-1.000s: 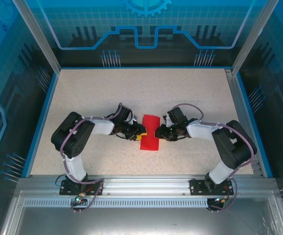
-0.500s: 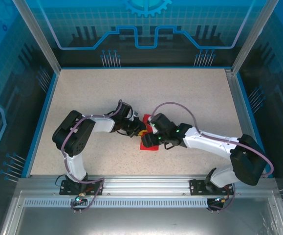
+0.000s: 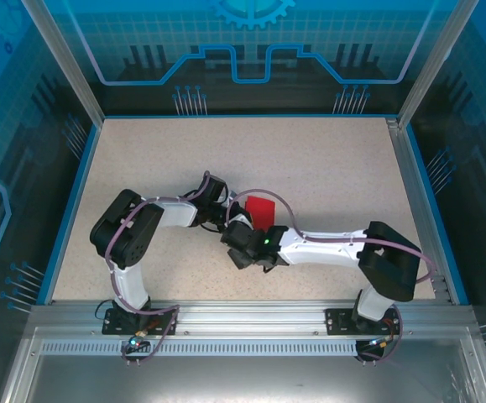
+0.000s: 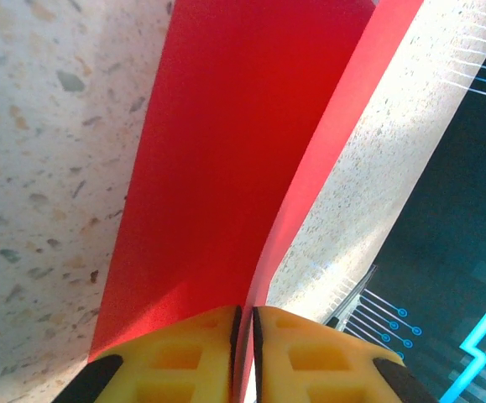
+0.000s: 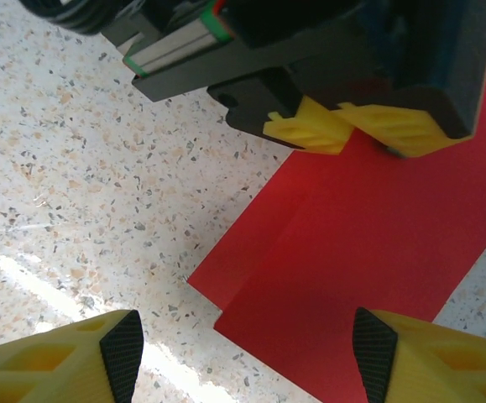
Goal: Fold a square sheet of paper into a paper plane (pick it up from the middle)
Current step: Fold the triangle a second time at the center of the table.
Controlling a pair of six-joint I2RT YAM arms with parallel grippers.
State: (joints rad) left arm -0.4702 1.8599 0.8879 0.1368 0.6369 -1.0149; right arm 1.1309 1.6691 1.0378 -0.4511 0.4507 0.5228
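The red sheet of paper (image 3: pixel 262 210) lies folded into a narrow strip at mid-table, its near half hidden under my right arm. My left gripper (image 3: pixel 231 218) is at the strip's left edge. In the left wrist view its yellow fingers (image 4: pixel 184 361) are shut on a raised layer of the paper (image 4: pixel 226 151). My right gripper (image 3: pixel 237 248) reaches across to the near left of the paper. In the right wrist view it (image 5: pixel 247 365) is open just above the table, over the corner of the paper (image 5: pixel 377 252), with the left gripper's fingers (image 5: pixel 310 130) beyond.
The speckled table (image 3: pixel 326 159) is bordered by a blue rim and transparent enclosure walls (image 3: pixel 58 134). My right arm's forearm (image 3: pixel 326 248) lies low across the near middle. A metal rail (image 3: pixel 251 315) runs along the front edge.
My right arm has swung left across the near part of the paper, and its gripper now sits at the paper's near-left corner. The left gripper has stayed in place.
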